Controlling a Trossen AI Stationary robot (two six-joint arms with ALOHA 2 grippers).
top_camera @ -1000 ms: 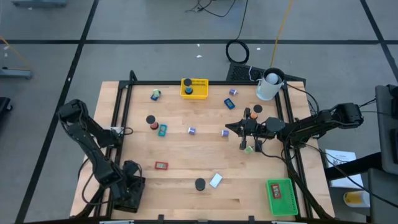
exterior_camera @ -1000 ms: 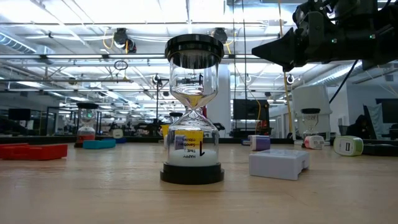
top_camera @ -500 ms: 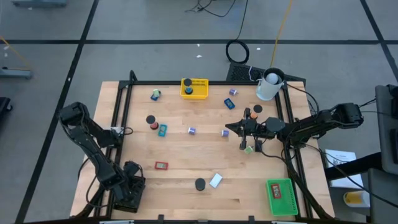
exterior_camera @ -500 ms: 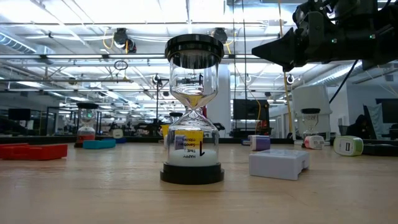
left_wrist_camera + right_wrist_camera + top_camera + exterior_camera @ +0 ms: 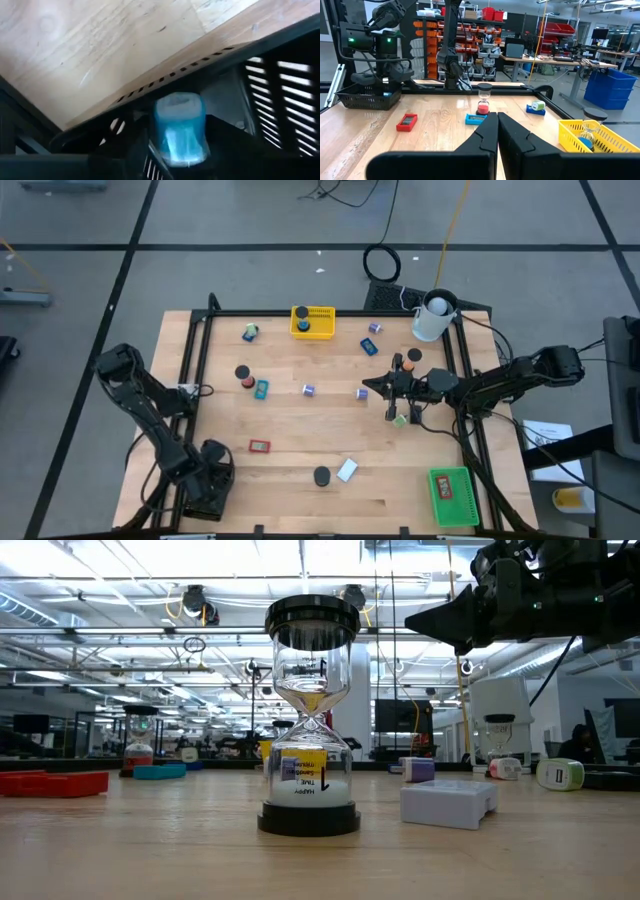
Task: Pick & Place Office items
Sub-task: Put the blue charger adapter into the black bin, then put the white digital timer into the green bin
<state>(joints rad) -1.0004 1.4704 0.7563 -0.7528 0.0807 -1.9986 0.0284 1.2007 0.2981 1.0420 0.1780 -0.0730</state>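
Wooden table [image 5: 300, 430], small office items scattered; both arms present.
Near edge: left gripper [image 5: 205, 485] down in the black mesh tray [image 5: 190, 502], opening around what looks like a pale blue item [image 5: 179, 129]; black-capped hourglass [image 5: 311, 716] beside a white block [image 5: 447, 802]. Mid-table: right gripper [image 5: 368, 388] raised, fingers pressed together, holding nothing. Far edge: yellow tray [image 5: 313, 321], white cup [image 5: 432, 317].

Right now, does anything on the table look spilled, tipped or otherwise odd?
Nothing stands out. The office items lie scattered but whole on the table, the hourglass stands upright, nothing spilled. The right gripper hovers above it, fingers shut and empty; the left gripper is at the black tray.
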